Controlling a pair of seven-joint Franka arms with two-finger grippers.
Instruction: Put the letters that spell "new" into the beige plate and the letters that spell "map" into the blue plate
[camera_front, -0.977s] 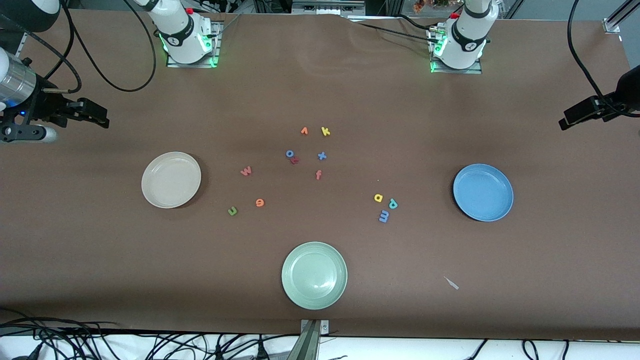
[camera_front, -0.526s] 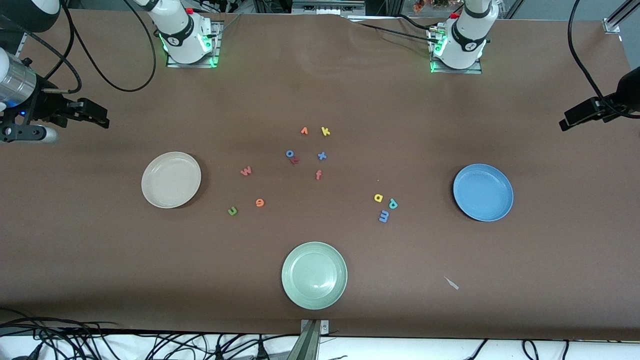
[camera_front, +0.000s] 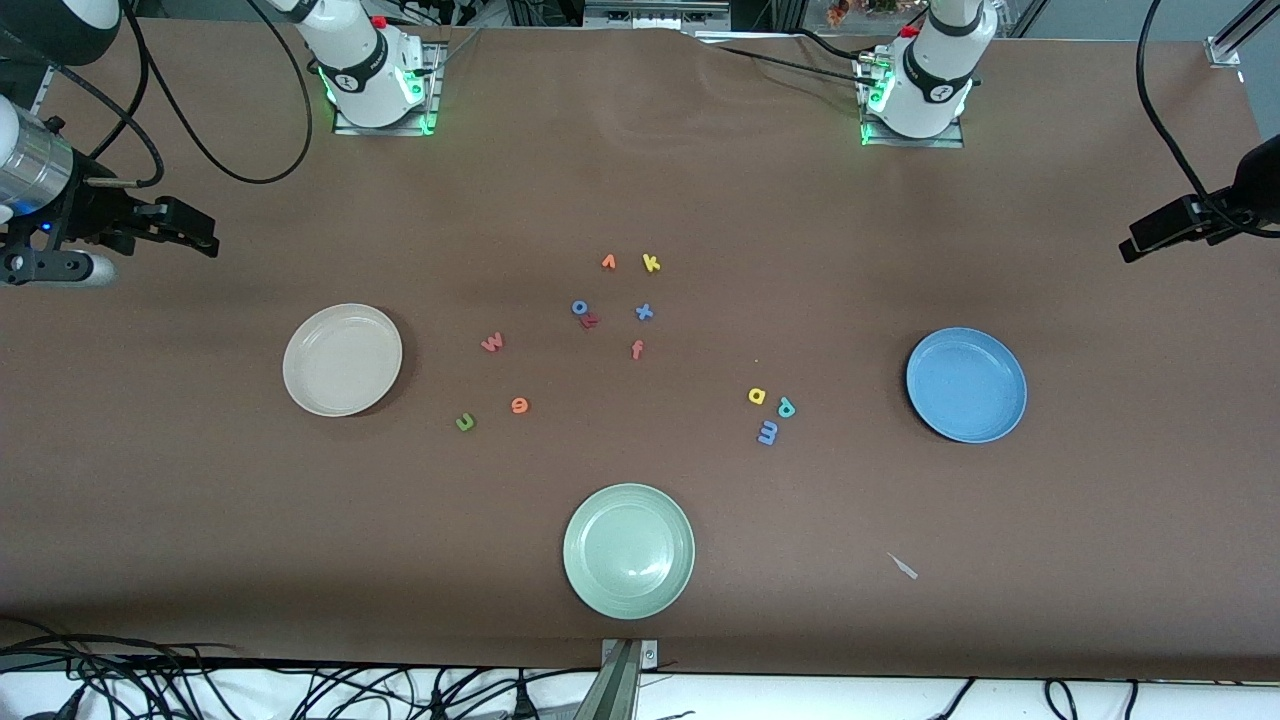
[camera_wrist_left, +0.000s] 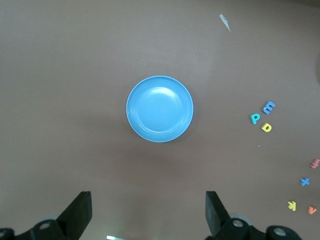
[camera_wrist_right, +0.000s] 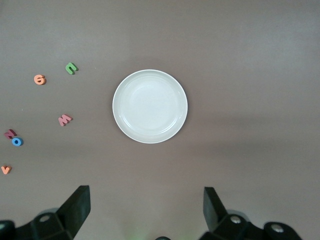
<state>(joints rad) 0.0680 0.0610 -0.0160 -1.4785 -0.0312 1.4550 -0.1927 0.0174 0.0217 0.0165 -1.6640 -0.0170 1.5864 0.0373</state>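
Front view: all letters between the beige and blue plates.
Left gripper (camera_wrist_left: 148, 212): spread, above blue plate (camera_wrist_left: 159, 80).
Right gripper (camera_wrist_right: 146, 210): spread, above beige plate (camera_wrist_right: 150, 75).

You've got a pale green plate (camera_front: 628, 551) on the brown tabletop (camera_front: 200, 500), nearest the front cam. Mid-table: orange v (camera_front: 608, 262) beside yellow k (camera_front: 651, 263), blue o (camera_front: 579, 307) touching a small red letter (camera_front: 591, 321), blue x (camera_front: 644, 312), orange f (camera_front: 637, 350). Small pale scrap (camera_front: 903, 566) toward the left arm's end.
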